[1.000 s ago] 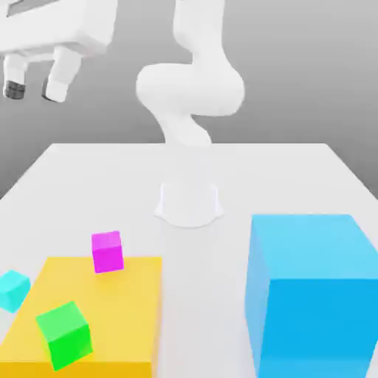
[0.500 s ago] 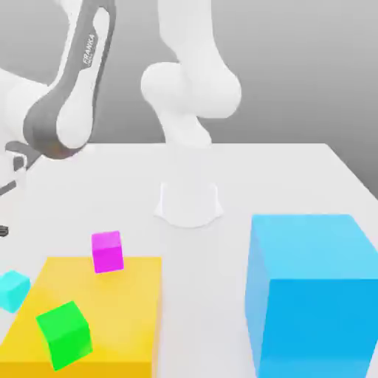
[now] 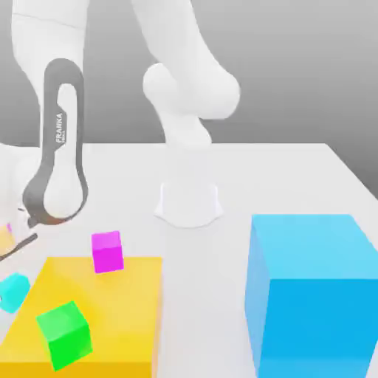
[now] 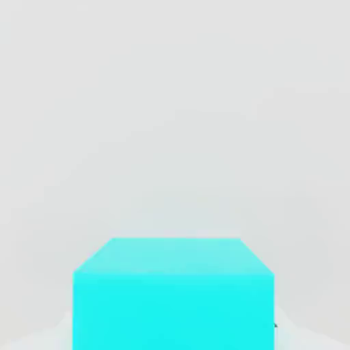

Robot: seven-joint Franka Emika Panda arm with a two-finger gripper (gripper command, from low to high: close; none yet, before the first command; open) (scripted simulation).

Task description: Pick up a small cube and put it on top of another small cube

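Turquoise small cube (image 4: pixel 173 294) sits on the white table (image 4: pixel 171 102).

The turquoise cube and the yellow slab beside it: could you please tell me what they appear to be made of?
The turquoise cube looks like matte plastic or painted foam: flat uniform colour, crisp edges, no gloss, grain or highlights. The yellow slab has the same untextured matte look. Being simulator renders, neither shows a definite material.

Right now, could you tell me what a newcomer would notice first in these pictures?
The huge blue cube dominates the table's near corner at the exterior view's right. At the left, a yellow slab carries a green cube and a magenta cube. The white arm bends down toward the small cyan cube beside the slab; the hand view shows that cube close up.
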